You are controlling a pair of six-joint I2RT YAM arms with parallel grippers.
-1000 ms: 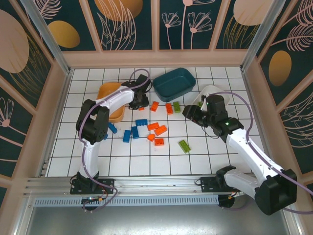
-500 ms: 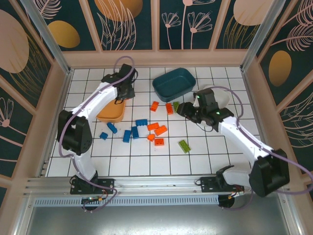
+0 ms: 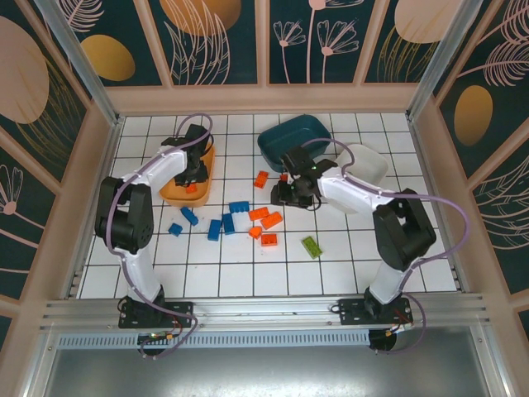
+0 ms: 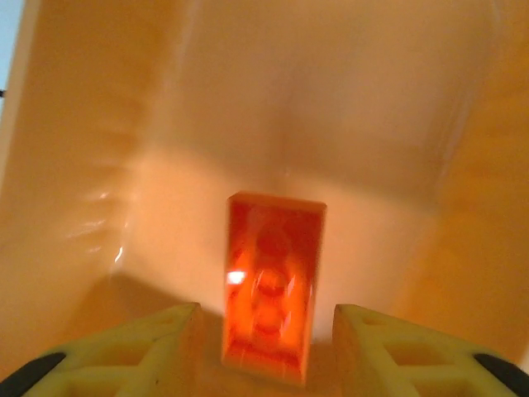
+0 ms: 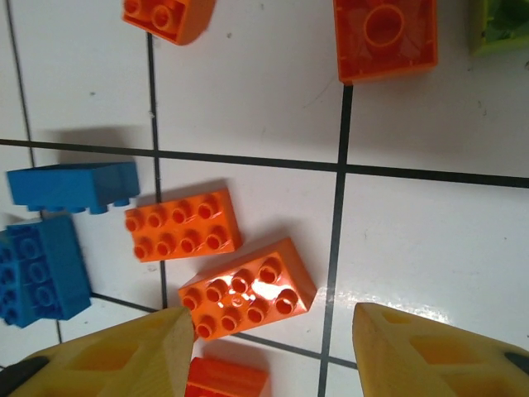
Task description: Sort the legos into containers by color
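My right gripper (image 5: pixel 269 318) stands wide, empty; the orange brick (image 5: pixel 246 289) sits between its fingers, low centre, long axis slanting across the gap.

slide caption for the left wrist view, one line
Left gripper, fingers apart, over an orange-red brick inside the orange tray.

White tiled table (image 3: pixel 248 273); floral wall panels (image 3: pixel 314 41).

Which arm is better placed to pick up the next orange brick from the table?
Right. The right gripper hangs open just above the loose orange bricks, while the left gripper is off over the orange tray.
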